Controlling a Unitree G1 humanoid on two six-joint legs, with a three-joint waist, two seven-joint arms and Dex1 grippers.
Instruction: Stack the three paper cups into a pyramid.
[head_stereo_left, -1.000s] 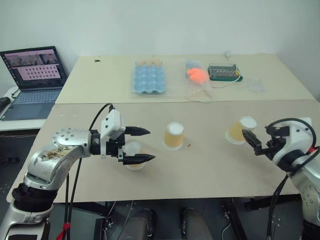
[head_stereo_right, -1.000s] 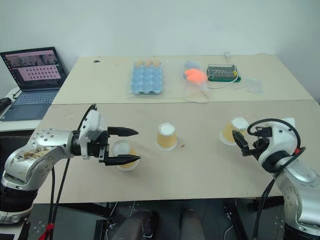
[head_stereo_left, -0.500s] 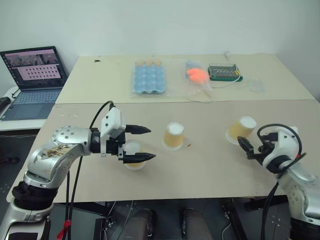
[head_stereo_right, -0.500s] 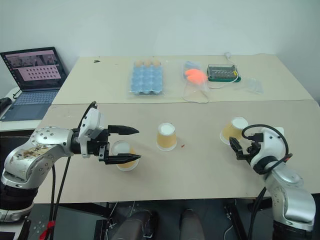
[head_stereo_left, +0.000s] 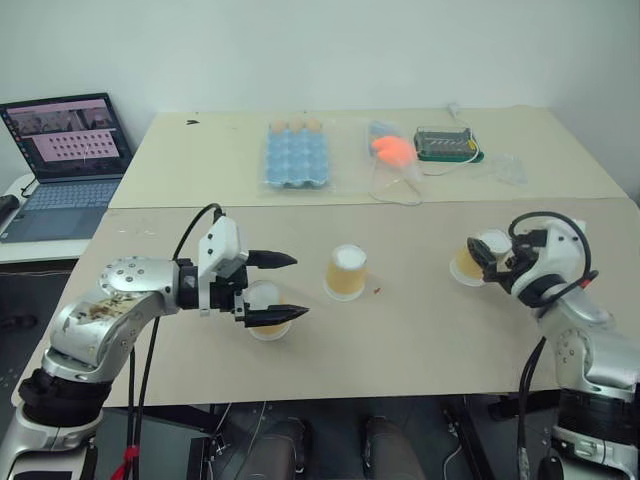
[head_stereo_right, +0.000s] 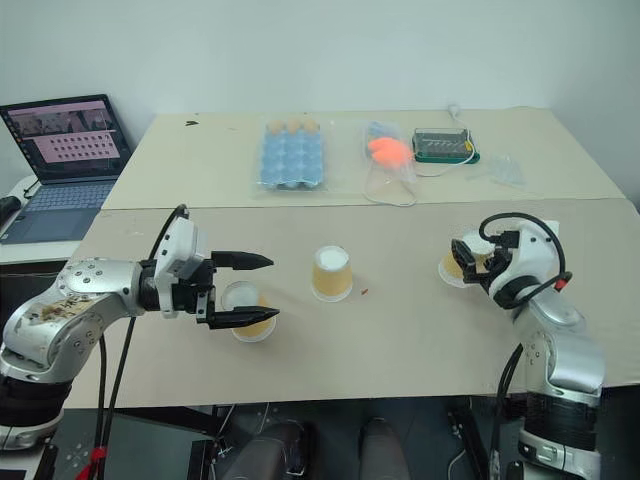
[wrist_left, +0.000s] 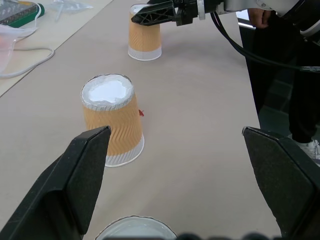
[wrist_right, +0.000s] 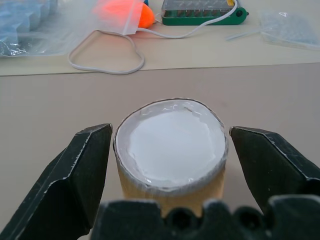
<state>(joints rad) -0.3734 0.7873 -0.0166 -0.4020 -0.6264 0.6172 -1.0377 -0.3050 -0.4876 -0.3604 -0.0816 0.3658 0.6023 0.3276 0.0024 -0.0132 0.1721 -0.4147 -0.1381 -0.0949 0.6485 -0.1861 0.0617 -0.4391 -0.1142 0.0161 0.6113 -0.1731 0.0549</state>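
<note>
Risk of knocking over the right cup (wrist_right: 172, 145), well right of the middle cup (head_stereo_left: 347, 272), if the wide-open right gripper (wrist_right: 170, 150) straddling it closes off-centre; left gripper (head_stereo_left: 283, 288) equally wide and empty above the left cup (head_stereo_left: 268, 310) near the middle one.

Three small tapered paper cups with ribbed tan-orange sides and white bases stand apart in a loose row on the worktop (head_stereo_left: 400, 330), none stacked. The middle cup (head_stereo_left: 346, 272) stands upside down, white base up, wide rim flat on the board. The left cup (head_stereo_left: 266, 310), near the middle cup toward the robot's left, also shows a white round top. The right cup (head_stereo_left: 472, 258), well apart from the middle cup on its other side, stands inverted too.
</note>
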